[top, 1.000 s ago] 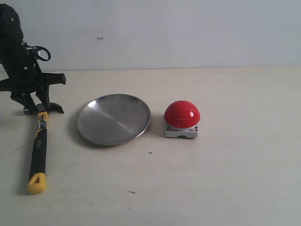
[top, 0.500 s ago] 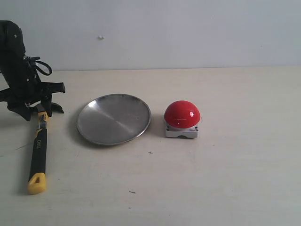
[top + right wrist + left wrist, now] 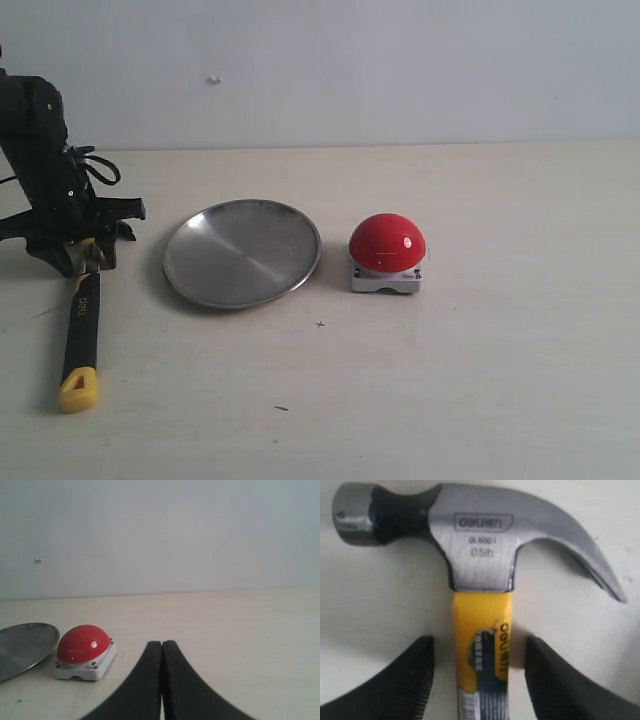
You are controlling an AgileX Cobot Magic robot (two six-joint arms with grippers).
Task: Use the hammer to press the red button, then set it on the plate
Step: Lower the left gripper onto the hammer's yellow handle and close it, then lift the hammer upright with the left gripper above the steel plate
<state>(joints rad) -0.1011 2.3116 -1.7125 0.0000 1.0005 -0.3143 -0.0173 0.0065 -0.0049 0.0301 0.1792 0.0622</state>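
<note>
The hammer (image 3: pixel 81 330) lies flat on the table at the left, yellow end nearest the front; its steel head is hidden behind my left arm there. My left gripper (image 3: pixel 85 252) is down over its neck. In the left wrist view the hammer (image 3: pixel 480 575) shows head and yellow neck, and the left gripper (image 3: pixel 479 652) stands open, one finger on each side of the neck with small gaps. The silver plate (image 3: pixel 242 252) sits right of the hammer, the red button (image 3: pixel 387 243) further right. My right gripper (image 3: pixel 161 647) is shut and empty, well away from the red button (image 3: pixel 83 643).
A pale wall rises behind the beige table (image 3: pixel 480 380). The plate's rim (image 3: pixel 27 645) shows beside the button in the right wrist view. A few small dark specks (image 3: pixel 320 324) mark the tabletop in front of the plate.
My left arm has come down and slightly right over the hammer's neck, covering the head in the exterior view. The hammer, plate and button have not moved.
</note>
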